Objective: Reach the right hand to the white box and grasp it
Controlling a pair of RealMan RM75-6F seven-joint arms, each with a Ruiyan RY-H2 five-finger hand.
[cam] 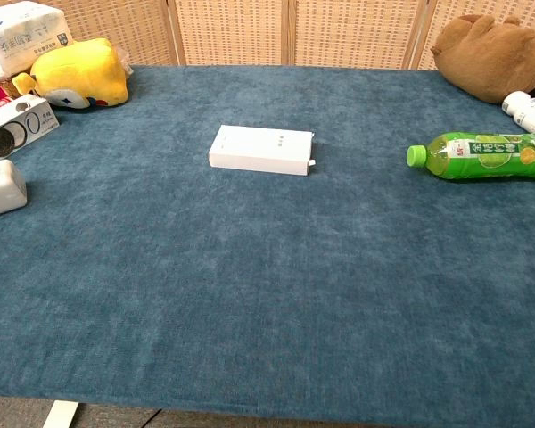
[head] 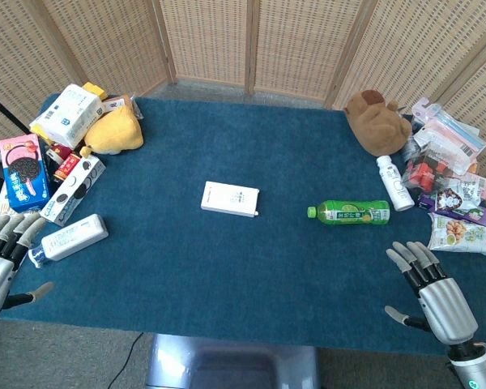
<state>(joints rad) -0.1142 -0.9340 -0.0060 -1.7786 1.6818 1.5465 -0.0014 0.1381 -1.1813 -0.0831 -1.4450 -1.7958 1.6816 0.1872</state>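
The white box (head: pixel 230 198) lies flat near the middle of the blue table; the chest view shows the same white box (cam: pixel 261 150) just above centre. My right hand (head: pixel 431 293) hovers open at the table's front right corner, fingers spread and pointing forward over the table, far from the box and holding nothing. My left hand (head: pixel 2 255) is at the front left edge, open, fingers apart, next to a white bottle. Neither hand appears in the chest view.
A green bottle (head: pixel 350 212) lies on its side between my right hand and the box. A brown plush (head: pixel 376 120), a white bottle (head: pixel 394 182) and snack packs (head: pixel 458 190) crowd the right edge. A yellow plush (head: pixel 113 130), cookie boxes (head: pixel 24 170) and a white bottle (head: pixel 71 237) fill the left.
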